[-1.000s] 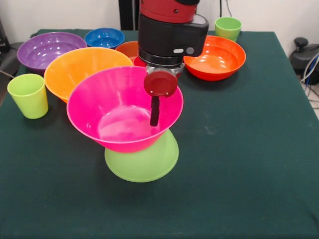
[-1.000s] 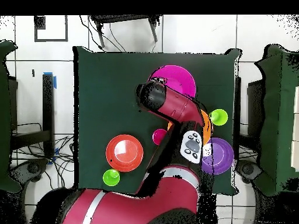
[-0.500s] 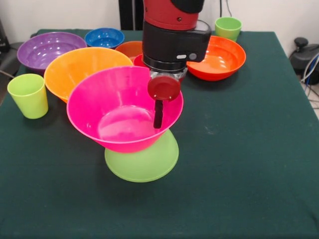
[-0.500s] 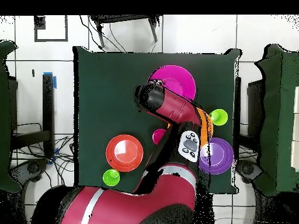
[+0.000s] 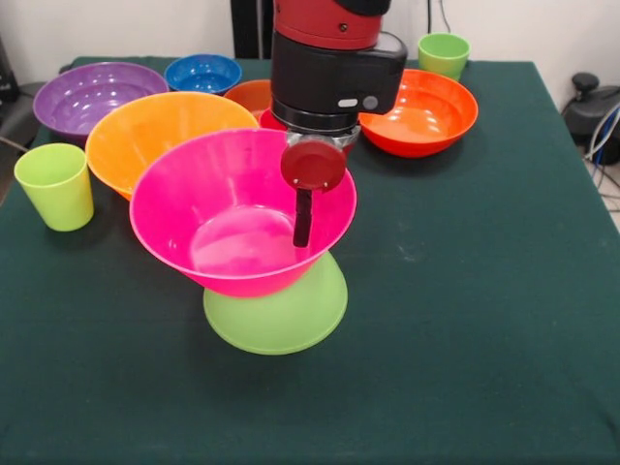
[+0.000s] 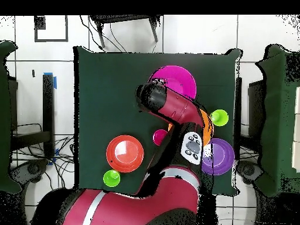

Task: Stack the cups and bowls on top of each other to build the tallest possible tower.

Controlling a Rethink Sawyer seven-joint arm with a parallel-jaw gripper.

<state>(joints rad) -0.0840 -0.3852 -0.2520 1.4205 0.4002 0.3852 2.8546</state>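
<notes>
A dark green cloth-covered table (image 5: pixel 484 320) spreads beneath and all round the gripper (image 5: pixel 302 232). In the front view, well off to the gripper's left and past the table's edge, sits a black object (image 5: pixel 587 105), perhaps some device, with cables (image 5: pixel 603 145) beside it. Overhead, pale floor tiles (image 6: pixel 117 35) surround the table, and a strip of blue tape (image 6: pixel 54 80) lies far to the gripper's left.

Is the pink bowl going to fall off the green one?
It might. The pink bowl sits tilted and off-centre on the upside-down green bowl, so a nudge could tip it. The gripper hangs inside the bowl near its rim and may bump it. The yellow-orange bowl sits close behind and could get knocked too.
</notes>
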